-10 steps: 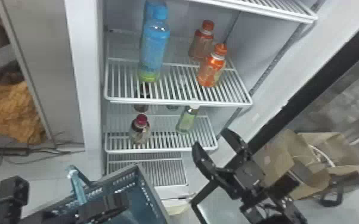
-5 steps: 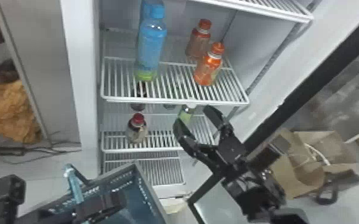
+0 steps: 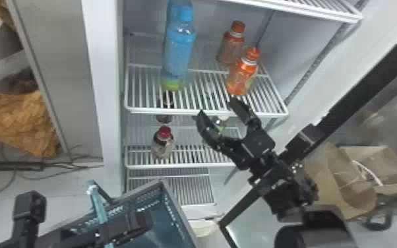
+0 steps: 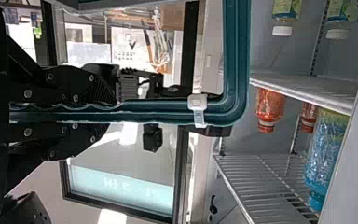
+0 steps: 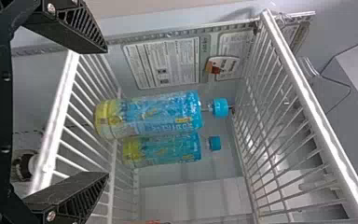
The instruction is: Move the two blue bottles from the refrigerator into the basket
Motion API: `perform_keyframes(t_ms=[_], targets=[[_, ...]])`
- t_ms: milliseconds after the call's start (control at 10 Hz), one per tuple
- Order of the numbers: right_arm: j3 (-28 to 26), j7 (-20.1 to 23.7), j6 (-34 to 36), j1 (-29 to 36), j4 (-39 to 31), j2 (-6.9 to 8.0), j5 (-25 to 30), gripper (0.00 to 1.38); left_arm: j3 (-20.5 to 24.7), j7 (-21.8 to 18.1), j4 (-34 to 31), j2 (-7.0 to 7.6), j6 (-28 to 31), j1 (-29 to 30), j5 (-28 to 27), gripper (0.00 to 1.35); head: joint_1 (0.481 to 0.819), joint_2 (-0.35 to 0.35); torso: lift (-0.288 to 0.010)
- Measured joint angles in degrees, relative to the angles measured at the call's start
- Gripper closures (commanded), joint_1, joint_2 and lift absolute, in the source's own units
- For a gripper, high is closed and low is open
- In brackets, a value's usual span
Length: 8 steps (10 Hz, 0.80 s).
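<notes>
Blue pair on the shelf, and the right claw is wide open in front of it!

And there they are, the two blue bottles (image 3: 178,49), upright on the refrigerator's (image 3: 99,66) rack shelf (image 3: 204,112), one close behind the other at the left side in the head view. Alongside, on that same shelf, stand two orange bottles (image 3: 242,74), again one behind the other, with a gap between them and the blue pair.

Now to the right claw (image 3: 217,105): fingers spread well apart, nothing between them, right by the shelf's front edge. In the right wrist view, both blue bottles lie beyond those open fingers, clear of them.

One level down, a bottle with a red cap (image 3: 163,145) stands at the left, while a green bottle (image 3: 221,122) sits partly hidden behind the right claw.

Lower left, in front of the refrigerator, here's the blue-green basket (image 3: 178,211), and the left claw (image 3: 127,227) has its handle! In the left wrist view the fingers close on it from both sides.

Off to the right, a brown paper bag (image 3: 352,184) stands open.
</notes>
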Motion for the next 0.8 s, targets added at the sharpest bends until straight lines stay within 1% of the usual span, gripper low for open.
perform_keyframes(t_ms=[300, 800], targets=[[0.21, -0.16, 2.85, -4.55, 0.81, -0.07, 0.62, 0.1, -0.19, 0.0, 0.13, 0.03, 0.32, -0.26, -0.21, 1.2, 0.695, -0.263, -0.01], [5.04, -0.07, 7.77, -13.27, 4.67, -1.32, 0.91, 0.11, -0.27, 0.0, 0.42, 0.12, 0.51, -0.49, -0.38, 1.2, 0.695, -0.194, -0.01]])
